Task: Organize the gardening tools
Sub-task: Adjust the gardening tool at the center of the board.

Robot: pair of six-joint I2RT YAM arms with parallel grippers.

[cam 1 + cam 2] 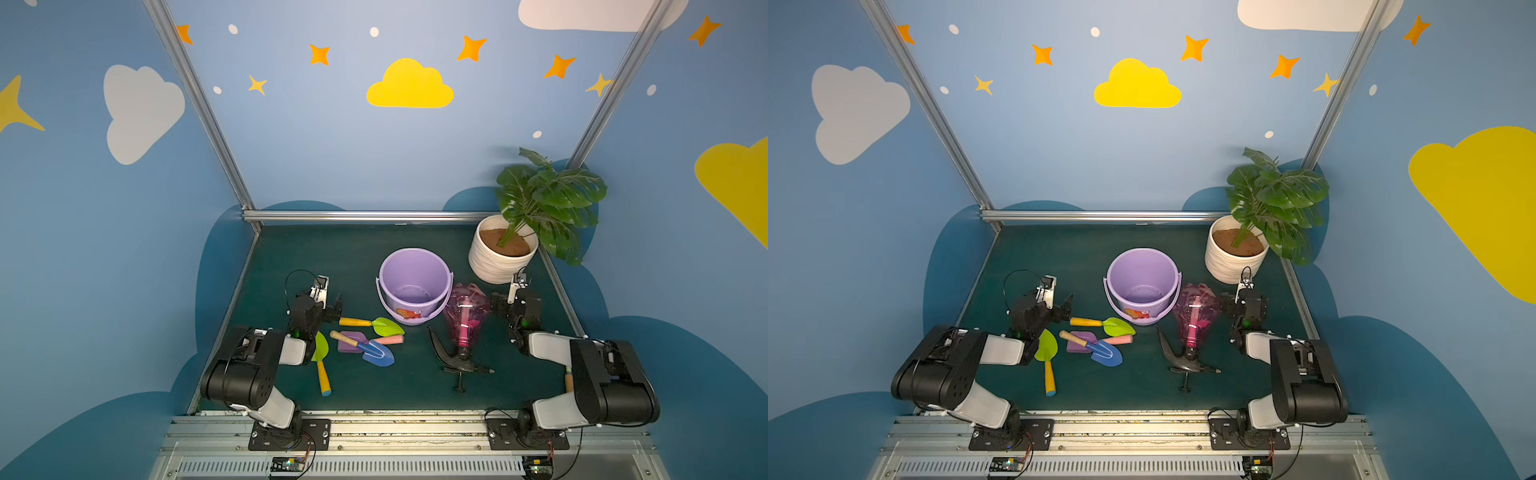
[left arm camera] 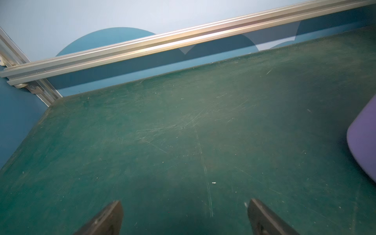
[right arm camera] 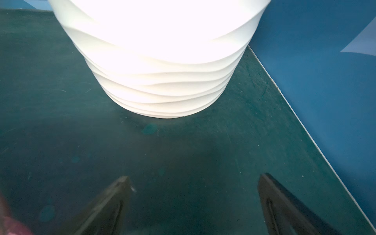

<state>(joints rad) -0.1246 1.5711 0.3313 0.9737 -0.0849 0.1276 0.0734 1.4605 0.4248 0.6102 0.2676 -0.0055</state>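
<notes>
currently the left gripper (image 2: 184, 201) and right gripper (image 3: 194, 176) both gape wide, holding nothing. the trowels (image 1: 380, 355) lie clustered near the left gripper, the spray bottle (image 1: 465, 316) on its side beside the bucket (image 1: 399, 274).

Before you, the bucket (image 1: 415, 270) stands mid-table (image 1: 332, 257). The trowels (image 1: 380, 355) lie clustered at its front left, the spray bottle (image 1: 465, 311) lies on its side just to the right, and the plant pot (image 1: 490, 266) stands behind, far right.
</notes>
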